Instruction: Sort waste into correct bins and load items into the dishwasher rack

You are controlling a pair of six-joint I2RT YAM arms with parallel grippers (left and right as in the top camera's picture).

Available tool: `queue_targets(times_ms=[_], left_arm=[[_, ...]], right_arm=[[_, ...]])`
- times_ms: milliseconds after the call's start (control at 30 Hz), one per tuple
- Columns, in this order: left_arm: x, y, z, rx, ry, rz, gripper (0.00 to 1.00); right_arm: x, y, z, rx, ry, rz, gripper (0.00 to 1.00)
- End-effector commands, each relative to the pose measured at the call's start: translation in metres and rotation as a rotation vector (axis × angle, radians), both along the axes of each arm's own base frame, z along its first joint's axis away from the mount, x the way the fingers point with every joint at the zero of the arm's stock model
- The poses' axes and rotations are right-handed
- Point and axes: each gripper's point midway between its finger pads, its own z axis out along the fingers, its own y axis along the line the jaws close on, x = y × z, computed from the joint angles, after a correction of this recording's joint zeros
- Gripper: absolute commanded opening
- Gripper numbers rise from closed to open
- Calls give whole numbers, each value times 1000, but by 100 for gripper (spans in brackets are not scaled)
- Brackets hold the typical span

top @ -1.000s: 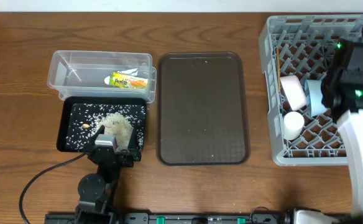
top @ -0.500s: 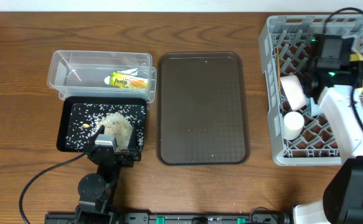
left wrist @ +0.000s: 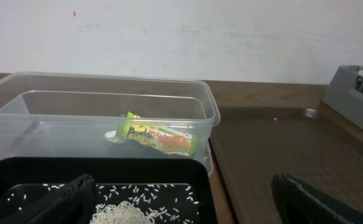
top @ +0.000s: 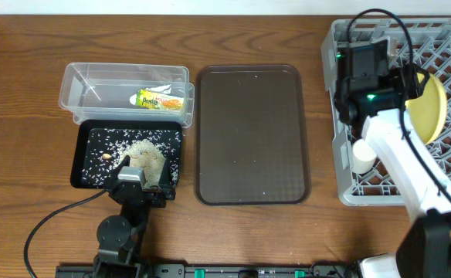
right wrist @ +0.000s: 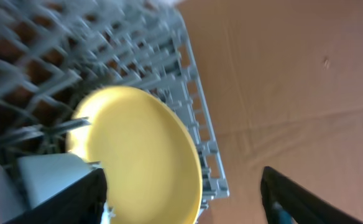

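The grey dishwasher rack (top: 341, 185) stands at the right, with the yellow plate (top: 430, 108) leaning on edge inside it and a small white cup (top: 362, 157) near its front left. My right gripper (top: 408, 83) hovers over the rack beside the plate. In the right wrist view the plate (right wrist: 144, 149) lies between wide-apart fingers, and the right finger (right wrist: 293, 199) is clear of its rim: open. My left gripper (left wrist: 188, 211) stands open over the black tray (top: 83, 154) with its rice (top: 144, 153). The wrapper (top: 162, 100) lies in the clear tub (top: 83, 85). The arm hides the bowls.
A flat brown serving tray (top: 249, 131) lies between the bins and the rack. The rack's outer wall (right wrist: 200, 124) shows blurred, with bare wooden table beyond it. From the left wrist, the wrapper (left wrist: 160, 138) shows through the tub wall (left wrist: 45, 99), and the rack's corner (left wrist: 355, 87) at far right.
My right arm has swung back and to the left across the rack. The yellow plate now shows in the rack and the two bowls are covered. The left arm has not moved.
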Motion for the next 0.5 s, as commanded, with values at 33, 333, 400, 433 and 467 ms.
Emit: queue_targets(times_ms=[33,333,400,433,467], left_arm=[[-1,3,-16,26,46,12,92],[-1,3,-16,26,46,12,92],[-1,3,-16,26,46,12,93],[-1,3,-16,26,46,12,92],[-1,3,-16,26,46,12,93]], right_arm=[[-25,35,52,102,-164,107,80],[-124,197,59,1001,-61,695,99],[-149,221,71,1156,-21,805,99],[-160,230,77,1218,-5,853,99],[-169,237,84,1267,9,898,99]])
